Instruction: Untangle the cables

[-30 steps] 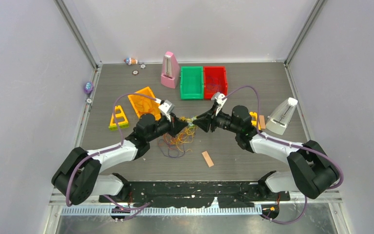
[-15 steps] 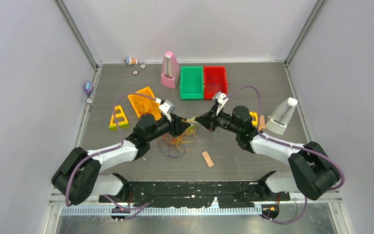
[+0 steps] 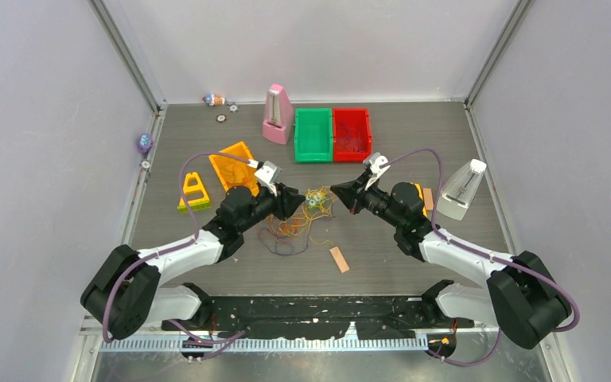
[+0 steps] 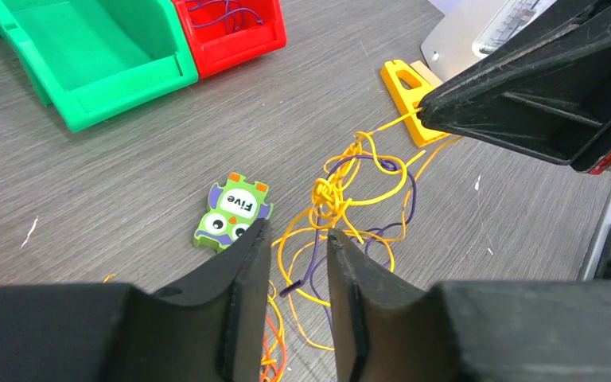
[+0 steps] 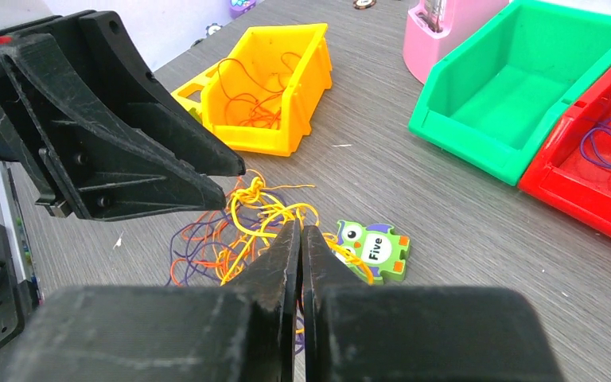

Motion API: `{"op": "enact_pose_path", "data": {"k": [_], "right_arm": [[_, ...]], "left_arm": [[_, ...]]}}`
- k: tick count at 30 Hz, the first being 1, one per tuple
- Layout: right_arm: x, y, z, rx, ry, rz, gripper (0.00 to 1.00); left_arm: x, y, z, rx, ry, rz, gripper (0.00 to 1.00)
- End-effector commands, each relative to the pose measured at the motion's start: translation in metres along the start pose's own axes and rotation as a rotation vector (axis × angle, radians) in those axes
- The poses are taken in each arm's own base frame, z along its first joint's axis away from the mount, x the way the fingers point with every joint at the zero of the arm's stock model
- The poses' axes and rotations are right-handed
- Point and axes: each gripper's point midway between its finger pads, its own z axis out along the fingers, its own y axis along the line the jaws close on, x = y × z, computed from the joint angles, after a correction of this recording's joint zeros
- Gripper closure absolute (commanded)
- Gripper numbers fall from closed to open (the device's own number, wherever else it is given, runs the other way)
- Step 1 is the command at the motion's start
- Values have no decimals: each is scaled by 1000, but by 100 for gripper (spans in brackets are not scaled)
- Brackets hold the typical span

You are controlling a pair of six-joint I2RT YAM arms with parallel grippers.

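yellow is the strand that matters here. the right tool (image 5: 301, 228) has its jaws pressed together on one yellow line of the cables (image 4: 342, 187). that line runs taut from its tip to a small knot at the top of the tangle, so the pull looks meant to lift the knot out of the heap.

the rest of the cables lie in loose orange, yellow and purple loops on the bench (image 3: 414, 135), between the two arms and just beside a green owl tile (image 4: 233, 213).

the left tool (image 4: 298, 232) is held level well above those loops with a narrow gap between its fingers. a few strands run through or under that gap, but nothing looks clamped, and i cannot tell whether any strand touches the pads. it faces the right tool across the knot, which suggests it is lined up to take the other side so the two can draw apart.

the red bin (image 3: 352, 134) holds purple strands and the orange bin (image 3: 235, 165) holds orange ones, which reads as sorting by colour. the green bin (image 3: 313, 135), touching the red one, is probably for the yellow-green line. on that reading the job is partway, with the knot not yet undone.
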Motion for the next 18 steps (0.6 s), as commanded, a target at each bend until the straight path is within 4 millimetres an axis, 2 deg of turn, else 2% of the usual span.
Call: {"op": "enact_pose_path", "data": {"k": [1,8,14,18], "right_arm": [[-22,7,4,-33,-73,-23,95],[-16,12,11,-77,-41,-7,95],[-14,16,12,-99,-36,-2,95],[-12,15,12,-95,-33,0,95]], "left_arm": [[-15,-8,7,41,-32,29,63],[-13,-21,10,118,-19,41,54],[-8,-29,18,156,15,32,54],[7,-26,27,131,101,19,56]]}}
